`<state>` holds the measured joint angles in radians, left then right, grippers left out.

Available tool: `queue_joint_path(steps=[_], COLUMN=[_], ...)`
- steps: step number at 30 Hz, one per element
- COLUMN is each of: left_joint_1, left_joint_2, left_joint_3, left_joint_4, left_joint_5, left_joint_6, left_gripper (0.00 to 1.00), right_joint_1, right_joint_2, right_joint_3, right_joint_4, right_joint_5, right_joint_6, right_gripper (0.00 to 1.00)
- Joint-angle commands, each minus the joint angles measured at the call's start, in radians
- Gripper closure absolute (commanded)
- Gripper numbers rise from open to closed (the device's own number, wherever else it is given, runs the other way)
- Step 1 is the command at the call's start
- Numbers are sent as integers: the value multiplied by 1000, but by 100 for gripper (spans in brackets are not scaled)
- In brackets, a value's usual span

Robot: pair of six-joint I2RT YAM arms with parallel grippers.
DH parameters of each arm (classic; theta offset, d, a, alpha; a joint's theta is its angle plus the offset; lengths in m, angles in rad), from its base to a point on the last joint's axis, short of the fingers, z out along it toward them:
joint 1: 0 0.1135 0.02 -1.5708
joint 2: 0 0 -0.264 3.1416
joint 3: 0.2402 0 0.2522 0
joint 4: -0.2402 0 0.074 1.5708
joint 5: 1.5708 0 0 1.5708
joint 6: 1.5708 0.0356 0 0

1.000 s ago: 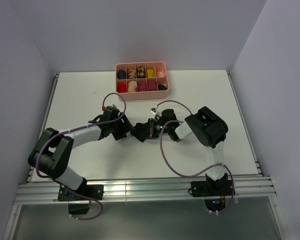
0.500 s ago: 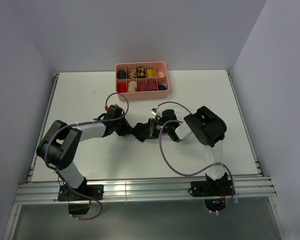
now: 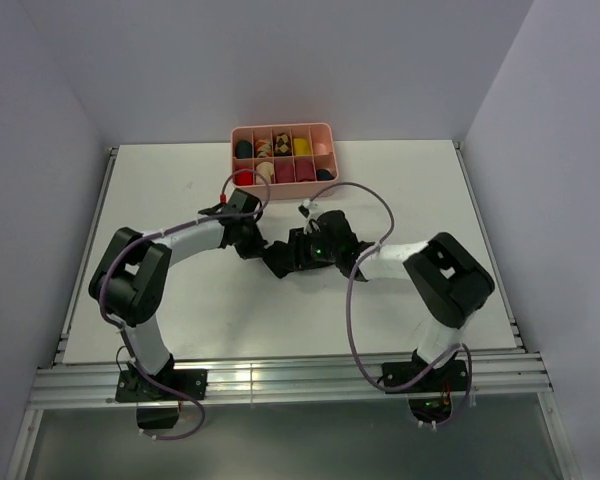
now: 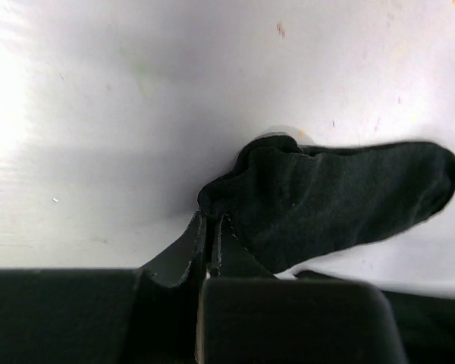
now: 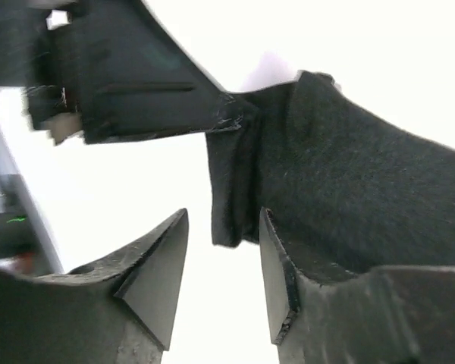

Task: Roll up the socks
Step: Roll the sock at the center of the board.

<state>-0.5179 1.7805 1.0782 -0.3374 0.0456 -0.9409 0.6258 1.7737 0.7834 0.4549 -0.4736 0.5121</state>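
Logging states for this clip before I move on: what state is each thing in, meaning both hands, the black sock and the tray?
Black sock: unrolled, stretched out flat, cuff end pinched.
Left hand: shut on the sock's cuff end.
Right hand: open, fingers beside the same end, gripping nothing.
Pink tray: upright at the far edge, most compartments holding small bundles.
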Motion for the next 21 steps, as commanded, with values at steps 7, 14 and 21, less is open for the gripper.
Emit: queue_joint_path(steps=[7, 14, 21], left_joint_1=[1, 1, 1], left_joint_2=[79, 100, 108], left_joint_3=[154, 173, 187], left_joint_4=[-232, -252, -273], left_joint_5=[-55, -36, -36], left_joint_6=[90, 103, 122], left_gripper=[100, 100, 100], right_joint_1=[284, 425, 482], right_joint_2=[-148, -11, 67], right_joint_3=[22, 99, 126], right_joint_4=[-114, -107, -65], right_joint_5=[689, 885, 989], right_joint_6=[-428, -538, -606], right_gripper=[48, 50, 52])
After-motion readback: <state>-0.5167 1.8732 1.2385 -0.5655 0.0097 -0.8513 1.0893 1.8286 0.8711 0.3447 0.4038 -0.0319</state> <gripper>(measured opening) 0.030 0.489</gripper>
